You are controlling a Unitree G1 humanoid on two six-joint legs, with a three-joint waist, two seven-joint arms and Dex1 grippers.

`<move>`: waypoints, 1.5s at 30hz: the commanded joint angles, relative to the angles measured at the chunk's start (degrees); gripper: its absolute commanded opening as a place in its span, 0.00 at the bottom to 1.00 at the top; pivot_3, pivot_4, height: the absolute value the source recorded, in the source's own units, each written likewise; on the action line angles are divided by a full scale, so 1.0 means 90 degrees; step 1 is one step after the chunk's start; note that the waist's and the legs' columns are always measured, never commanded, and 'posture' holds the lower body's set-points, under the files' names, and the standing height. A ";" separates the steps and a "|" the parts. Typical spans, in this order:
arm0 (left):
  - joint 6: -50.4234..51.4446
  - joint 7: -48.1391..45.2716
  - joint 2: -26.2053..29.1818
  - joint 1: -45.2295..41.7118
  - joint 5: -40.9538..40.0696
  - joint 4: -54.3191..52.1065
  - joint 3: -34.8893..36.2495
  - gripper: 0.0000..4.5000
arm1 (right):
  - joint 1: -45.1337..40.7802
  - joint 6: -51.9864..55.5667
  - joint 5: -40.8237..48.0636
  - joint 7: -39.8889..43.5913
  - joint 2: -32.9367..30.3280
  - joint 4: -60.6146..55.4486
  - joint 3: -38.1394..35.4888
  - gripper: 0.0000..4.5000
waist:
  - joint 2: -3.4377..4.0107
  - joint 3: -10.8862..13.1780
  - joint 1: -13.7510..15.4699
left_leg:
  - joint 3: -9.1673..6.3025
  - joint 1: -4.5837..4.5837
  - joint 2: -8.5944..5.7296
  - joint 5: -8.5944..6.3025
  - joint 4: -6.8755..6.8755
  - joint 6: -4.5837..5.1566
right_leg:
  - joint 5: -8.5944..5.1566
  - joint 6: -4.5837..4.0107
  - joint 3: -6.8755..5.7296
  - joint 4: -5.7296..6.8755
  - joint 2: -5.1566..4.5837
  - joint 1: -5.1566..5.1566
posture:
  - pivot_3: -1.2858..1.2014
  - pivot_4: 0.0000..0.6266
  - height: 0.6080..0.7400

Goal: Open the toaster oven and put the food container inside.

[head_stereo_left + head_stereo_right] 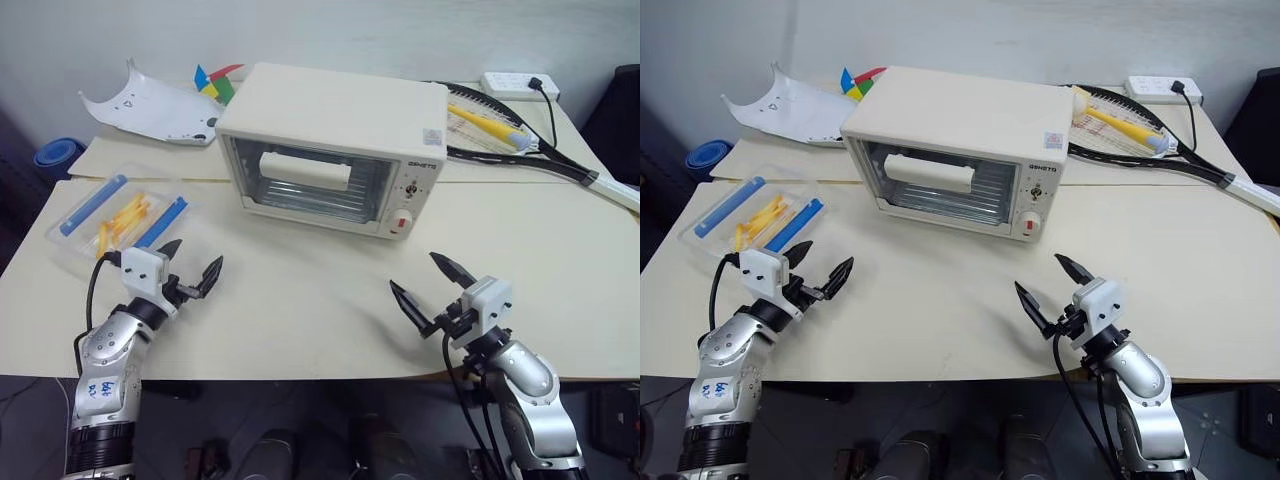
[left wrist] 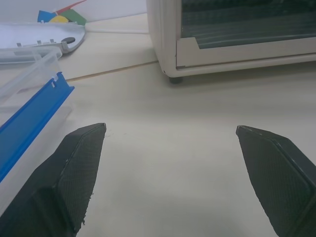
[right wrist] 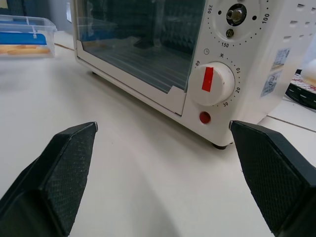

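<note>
Food container (image 1: 122, 218) sits at the table's (image 1: 300, 320) left side, lid on, two blue clip strips along the long sides, yellow-orange strips inside. It looks like thin clear plastic: light, a bit flexy, smooth walls, probably slippery to black fingers. Best hold is likely across the short width, pinching on or under the blue clips, where the rim should be stiffest. Squeezing the bare clear wall could bow it or pop the lid. Contents look loose, so keep it level.

Left gripper (image 1: 191, 266) hovers just beside the container's near right corner, not touching it, fingers spread wide, nothing between them. In the left wrist view one blue strip (image 2: 30, 120) lies right by one finger.

Toaster oven (image 1: 335, 148) stands mid-table towards the back, door shut, wire rack visible through the glass. Cream body, rigid, looks heavy enough to stay put, but a hard tug might slide it on the smooth top. The pale bar (image 1: 305, 166) across the upper glass is the handle; that is the place to hook and pull down. Hinge seems to be at the bottom edge, though the view is not clear enough to be sure. Glass is fragile, so avoid knocking it with the fingertips. White knob (image 3: 212, 83) with a red mark sits at the right of the door; no need to touch it.

Right gripper (image 1: 428, 287) hangs over bare table in front of the oven's right end, well short of it, also spread wide and empty.
</note>
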 commanded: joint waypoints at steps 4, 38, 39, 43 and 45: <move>0.0006 0.0130 -0.0128 0.0129 0.0013 -0.0450 -0.0068 1.00 | -0.0073 0.0009 0.0001 -0.0003 -0.0061 -0.0288 -0.0071 0.99 | 0.0000 0.0000 0.0005 | 0.0000 0.0000 0.0000 0.0000 0.0000 0.0000 | 0.0000 0.0000 0.0000 0.0000 0.0000 0.0000 | 0.52 0.24 1.00; 0.0863 -0.1319 0.0846 0.0470 -0.1026 -0.1075 0.0287 1.00 | -0.0854 0.0790 0.0349 0.0842 -0.0413 -0.0579 0.0366 0.99 | 0.0003 0.0003 -0.0016 | 0.0003 -0.0001 0.0021 -0.0006 -0.0002 -0.0007 | -0.0001 -0.0009 0.0003 -0.0009 0.0021 -0.0001 | 0.52 0.24 1.00; 0.0935 -0.1469 0.0860 0.0494 -0.1231 -0.1144 0.0359 1.00 | -0.0885 0.0954 0.0503 0.0913 -0.0432 -0.0697 0.0402 0.99 | 0.0003 0.0003 -0.0013 | 0.0003 -0.0001 0.0022 -0.0006 -0.0002 -0.0008 | -0.0001 -0.0010 0.0002 -0.0009 0.0022 -0.0002 | 0.52 0.24 1.00; 0.1723 -0.2377 0.1312 0.0665 -0.2332 -0.1366 0.0724 1.00 | -0.1599 0.1963 0.1114 0.1054 -0.0567 -0.1218 0.0597 0.99 | 0.0005 0.0004 -0.0044 | 0.0007 -0.0002 0.0027 -0.0006 0.0001 -0.0008 | 0.0001 -0.0012 0.0006 -0.0007 0.0023 -0.0002 | 0.52 0.24 1.00; 0.2033 -0.2815 0.1647 0.0663 -0.2663 -0.1346 0.0848 1.00 | -0.2123 0.2422 0.1216 0.1097 -0.0625 -0.1174 0.0710 0.99 | 0.0007 0.0005 -0.0065 | 0.0010 -0.0001 0.0034 -0.0006 0.0001 -0.0011 | 0.0002 -0.0017 0.0008 -0.0007 0.0032 -0.0005 | 0.52 0.24 1.00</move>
